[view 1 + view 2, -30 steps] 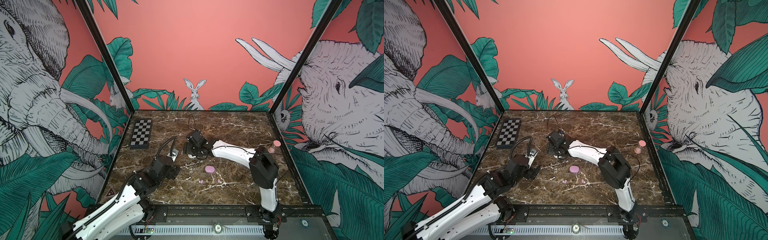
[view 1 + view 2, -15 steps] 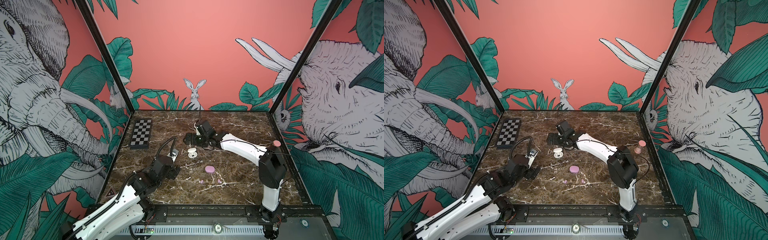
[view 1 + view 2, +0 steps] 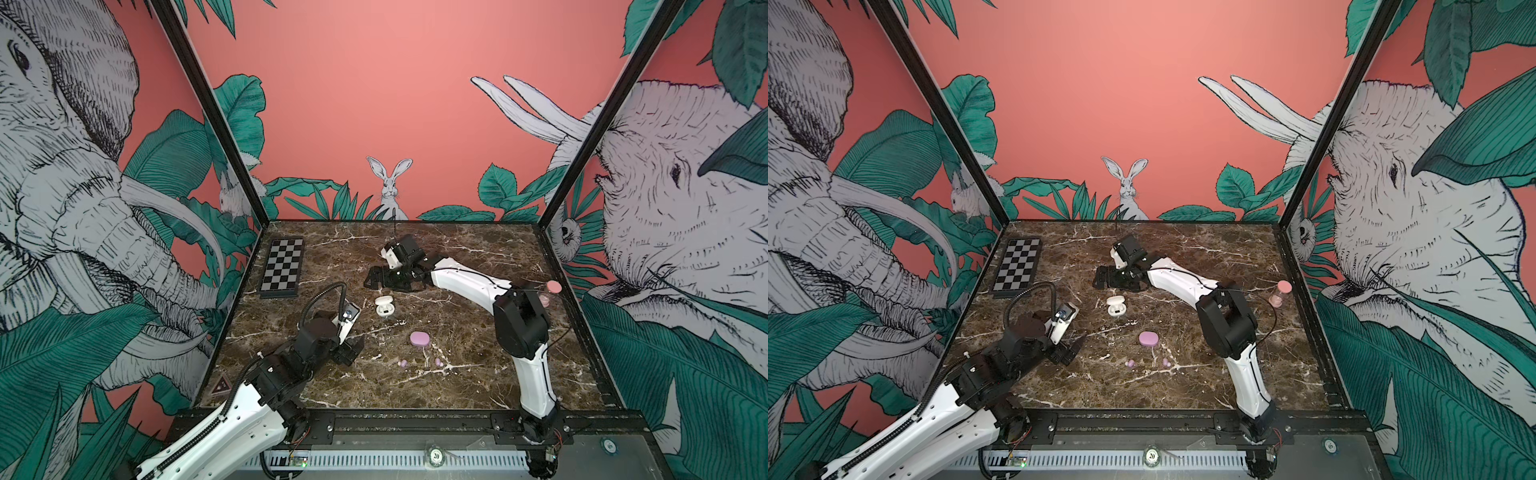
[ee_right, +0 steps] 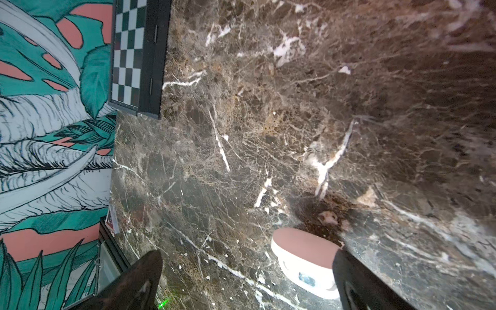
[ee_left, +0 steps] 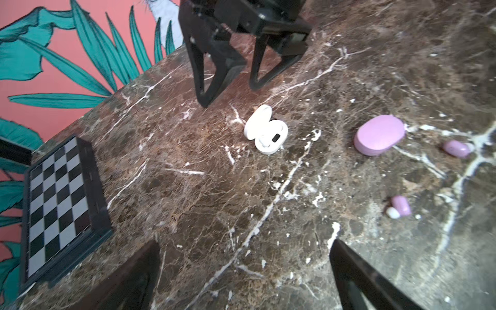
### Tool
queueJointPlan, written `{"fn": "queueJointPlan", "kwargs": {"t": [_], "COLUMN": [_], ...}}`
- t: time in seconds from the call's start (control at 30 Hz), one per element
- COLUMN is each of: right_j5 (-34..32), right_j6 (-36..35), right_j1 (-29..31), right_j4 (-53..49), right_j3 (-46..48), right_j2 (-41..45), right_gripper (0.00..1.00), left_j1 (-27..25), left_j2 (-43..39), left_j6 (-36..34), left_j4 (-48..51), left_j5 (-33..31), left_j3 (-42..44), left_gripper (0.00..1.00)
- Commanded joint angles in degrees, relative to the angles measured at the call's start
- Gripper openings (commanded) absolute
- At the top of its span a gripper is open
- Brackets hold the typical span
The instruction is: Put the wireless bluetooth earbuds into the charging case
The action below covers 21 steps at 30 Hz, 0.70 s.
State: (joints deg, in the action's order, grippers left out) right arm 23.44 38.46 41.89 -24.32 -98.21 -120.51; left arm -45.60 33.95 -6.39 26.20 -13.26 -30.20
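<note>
A white charging case [image 3: 384, 306] [image 3: 1116, 306] lies with its lid open mid-table. In the left wrist view a small white shape sits in the base of this case [image 5: 265, 133]. A closed lilac case [image 3: 419, 338] [image 5: 379, 135] lies nearer the front, with two lilac earbuds [image 3: 402, 363] [image 3: 438, 362] [image 5: 456, 148] [image 5: 400, 206] loose beside it. My right gripper [image 3: 371, 279] [image 4: 248, 253] hovers open just behind the white case [image 4: 306, 257], not touching it. Left of the lilac things my left gripper [image 3: 353, 351] [image 5: 245, 243] is open and empty.
A black-and-white chessboard [image 3: 282, 268] [image 4: 137, 53] lies at the back left of the marble table [image 3: 457, 390]. A pink hourglass [image 3: 548, 293] stands by the right wall, behind my right arm's elbow. Black frame rails border the table.
My right gripper has opened, let go of the white case and drawn back toward the far side; the open case now shows. The left arm has moved a little.
</note>
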Motion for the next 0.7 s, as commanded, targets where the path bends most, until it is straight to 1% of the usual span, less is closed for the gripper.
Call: {"fn": "queueJointPlan", "kwargs": {"t": [0.0,0.1,0.47,0.67], "right_j5": [1.9,1.9,2.5,2.8], "right_j6": [-2.2,-3.1,-3.4,-2.6], "right_j1": [-0.8,-0.8,-0.8,-0.9], "right_j4": [-0.5,-0.7,0.3,1.1], "right_j3": [-1.4,-1.5,-0.5,0.4], "right_j2": [-1.4,-1.9,-2.2,-2.1], "right_gripper": [0.98,0.98,0.98,0.98], "left_j1": [-0.2,-0.2,-0.2,-0.2], "left_j2": [1.1,1.6,-0.9,-1.0], "left_j6": [-2.1,-2.1,-1.5,-1.5], "left_j4": [-1.9,-3.0,-2.9,-2.9], "left_j5": [6.5,7.8,4.8,4.8], "left_j3": [-0.4,-0.1,0.6,0.7], "left_gripper": [0.99,0.99,0.99,0.99]}}
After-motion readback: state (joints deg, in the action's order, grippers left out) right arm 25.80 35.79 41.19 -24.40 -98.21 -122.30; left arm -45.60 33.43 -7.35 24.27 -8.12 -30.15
